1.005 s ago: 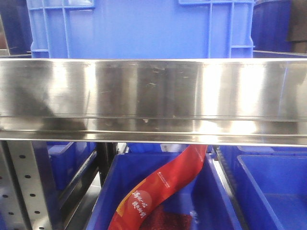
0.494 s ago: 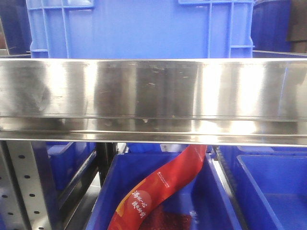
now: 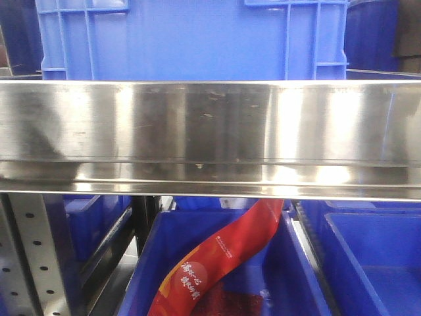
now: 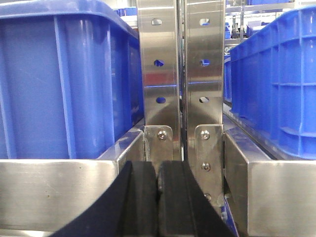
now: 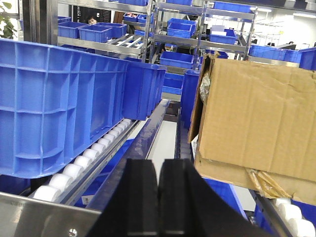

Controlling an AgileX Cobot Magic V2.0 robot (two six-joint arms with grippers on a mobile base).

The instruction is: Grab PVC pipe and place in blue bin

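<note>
PVC pipe: not visible in any view; I cannot tell where it lies. It may be inside one of the bins or behind the steel rail.

Handling of the pipe (judgement): PVC is normally light, stiff and smooth, so it may slip or roll between flat pads. A grasp near its middle, across the round body, should keep it level.

Left gripper (image 4: 159, 185): its two black rubber-like fingers are pressed together, with nothing between them. It points at a double steel post.

Left blue crate (image 4: 64, 84): hard moulded plastic with vertical ribs, standing on the steel shelf just left of the post.

Steel posts (image 4: 180, 74): brushed metal, upright, with oval holes and screws at the bracket below.

Steel rail (image 3: 210, 135): shiny and reflective, with fine scratches; it runs across the front view and hides much of the scene.

Upper bin (image 3: 191, 39): blue ribbed plastic, sitting above the rail.

Lower bin (image 3: 148, 263): blue, open on top; a soft red printed bag (image 3: 223, 260) lies diagonally inside.

Right gripper (image 5: 159, 197): fingers shut against each other, also holding nothing.

Roller track (image 5: 84, 163): white cylinders in a row carrying a long blue crate (image 5: 59, 103).

Cardboard box (image 5: 256, 133): brown, matte, a little torn at its lower edge, to the right of the gripper.
</note>
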